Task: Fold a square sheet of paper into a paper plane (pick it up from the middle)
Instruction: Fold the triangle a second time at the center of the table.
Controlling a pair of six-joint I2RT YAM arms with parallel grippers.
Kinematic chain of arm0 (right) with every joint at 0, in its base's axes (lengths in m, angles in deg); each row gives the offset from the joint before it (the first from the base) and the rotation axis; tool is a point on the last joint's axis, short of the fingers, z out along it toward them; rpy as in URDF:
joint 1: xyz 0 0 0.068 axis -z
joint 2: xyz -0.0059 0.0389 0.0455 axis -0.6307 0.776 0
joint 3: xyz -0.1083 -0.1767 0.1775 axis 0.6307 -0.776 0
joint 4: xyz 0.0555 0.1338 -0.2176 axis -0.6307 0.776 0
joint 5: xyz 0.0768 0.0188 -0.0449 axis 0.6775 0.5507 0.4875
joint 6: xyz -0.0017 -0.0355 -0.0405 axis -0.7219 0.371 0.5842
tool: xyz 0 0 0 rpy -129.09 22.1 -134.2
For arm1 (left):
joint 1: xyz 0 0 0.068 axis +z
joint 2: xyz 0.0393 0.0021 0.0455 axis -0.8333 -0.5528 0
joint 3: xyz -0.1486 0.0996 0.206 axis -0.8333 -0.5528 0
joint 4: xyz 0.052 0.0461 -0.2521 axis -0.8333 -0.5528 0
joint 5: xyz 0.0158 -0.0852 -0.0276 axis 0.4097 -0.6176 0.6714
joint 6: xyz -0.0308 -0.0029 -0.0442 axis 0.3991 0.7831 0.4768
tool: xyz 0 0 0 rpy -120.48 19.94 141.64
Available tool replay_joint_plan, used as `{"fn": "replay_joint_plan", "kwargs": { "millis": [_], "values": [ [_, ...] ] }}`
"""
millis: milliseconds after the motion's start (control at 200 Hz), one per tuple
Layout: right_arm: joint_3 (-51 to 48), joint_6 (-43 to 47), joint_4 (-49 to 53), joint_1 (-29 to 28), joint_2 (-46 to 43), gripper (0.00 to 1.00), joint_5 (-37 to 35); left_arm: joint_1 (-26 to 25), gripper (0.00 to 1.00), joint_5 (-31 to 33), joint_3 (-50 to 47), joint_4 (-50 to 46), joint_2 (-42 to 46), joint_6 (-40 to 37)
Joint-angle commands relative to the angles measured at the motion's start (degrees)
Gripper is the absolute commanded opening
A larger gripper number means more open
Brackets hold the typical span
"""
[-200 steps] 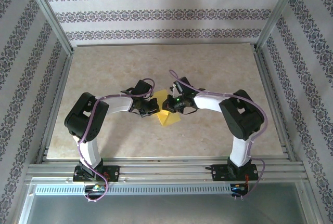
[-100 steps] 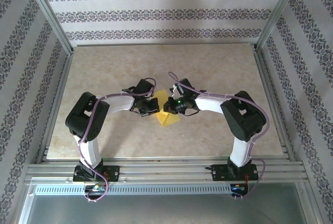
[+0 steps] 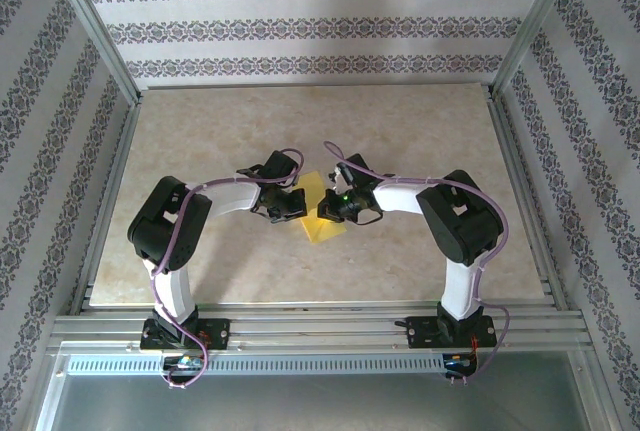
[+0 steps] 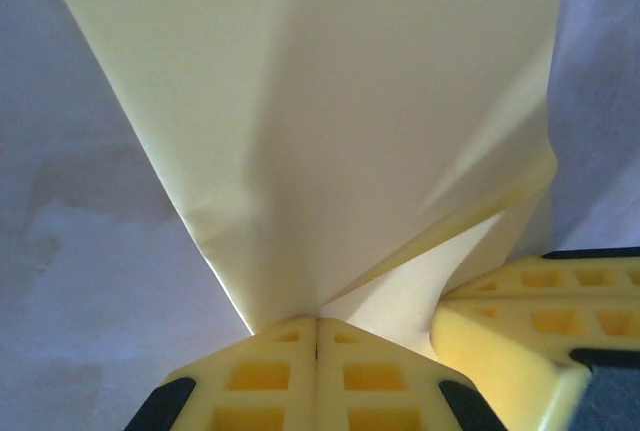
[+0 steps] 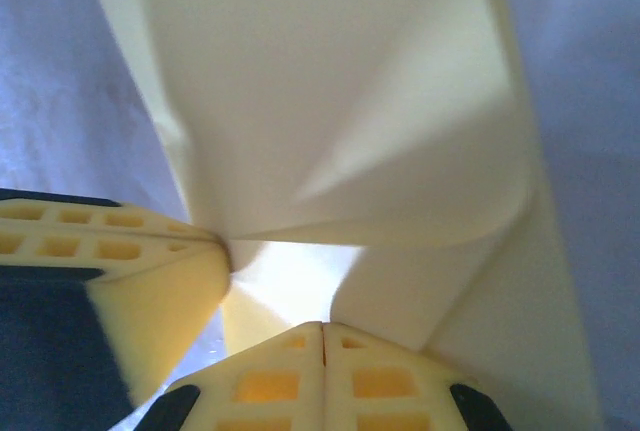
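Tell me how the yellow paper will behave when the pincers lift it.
Probably floppy: the paper bows and curls between the shut left pincer and right pincer. Likely very light, since it looks thin. It could crease or tear if they pull apart.

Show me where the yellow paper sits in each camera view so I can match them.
Top external: yellow paper at the centre of the table.
Left wrist: upper centre, tapering down into the left gripper.
Right wrist: upper centre and right, above the right gripper.
Shared landmark: the left gripper pinching the paper, at lower left in the right wrist view.
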Motion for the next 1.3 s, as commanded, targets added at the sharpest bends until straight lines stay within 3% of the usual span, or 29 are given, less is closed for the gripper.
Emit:
{"fn": "replay_joint_plan", "kwargs": {
  "millis": [0, 560, 769, 1109, 1299],
  "values": [
    [-1.3, -1.4, 0.4, 0.9, 1.0, 0.01, -1.7, -0.5, 0.02, 5.1, -0.7, -7.6, -3.6, -3.0],
    [0.2, -5.8, -0.6, 4.7, -2.6, 0.00, -3.7, -0.5, 0.02, 5.6, 0.4, -9.1, -4.5, -5.2],
    [-0.2, -0.2, -3.1, 2.9, -8.8, 0.01, -4.7, -0.5, 0.02, 5.4, 0.8, -8.6, -4.5, -5.3],
    [4.9, -1.8, -2.0, -0.8, 0.5, 0.01, -1.4, -0.6, 0.02, 5.1, 1.2, -8.6, -4.9, -6.0],
    [4.4, -4.0, -2.5, 0.7, 2.6, 0.00, -3.2, -0.5, 0.02, 5.0, 1.4, -8.9, -5.3, -6.5]
  ]
}}
